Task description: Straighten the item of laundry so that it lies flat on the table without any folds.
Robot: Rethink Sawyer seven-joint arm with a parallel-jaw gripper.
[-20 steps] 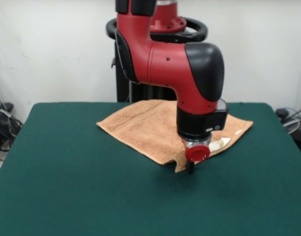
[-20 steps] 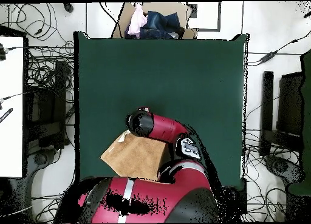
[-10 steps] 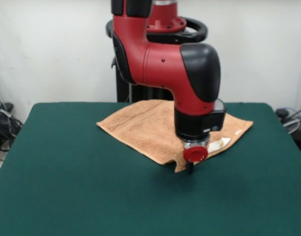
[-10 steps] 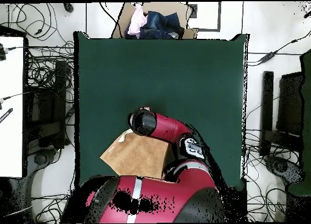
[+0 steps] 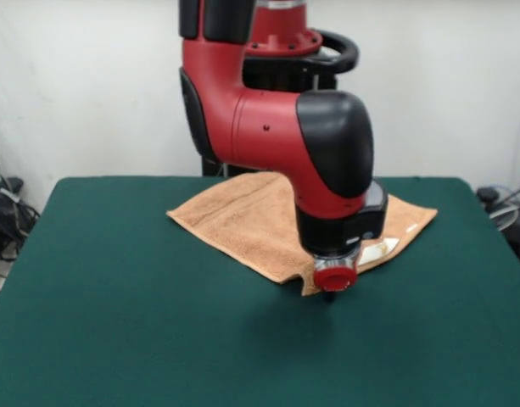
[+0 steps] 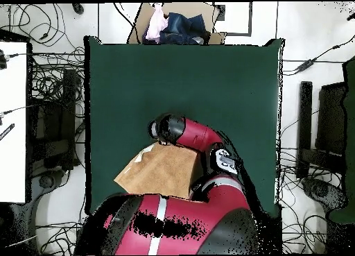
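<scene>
The peach-orange towel (image 5: 243,220) lies on the far half of the green table (image 5: 115,297), mostly spread, with its near corner curled up by the gripper. A white and yellow label (image 5: 380,248) shows at its right side. My gripper (image 5: 329,294) points down at that near corner, well above the table; the red wrist cap hides whether it holds the towel. In the overhead view the towel (image 6: 159,173) lies near the robot's edge of the table (image 6: 208,80), partly under the arm, which hides the gripper.
The arm's bulky red and black wrist (image 5: 327,161) hangs over the towel's near edge. A cardboard box with clothes (image 6: 177,24) sits beyond the table's far edge. Cables and equipment surround the table.
The arm's upper links have swung to the left in the front view and the gripper has turned slightly in place. The towel has hardly moved.
</scene>
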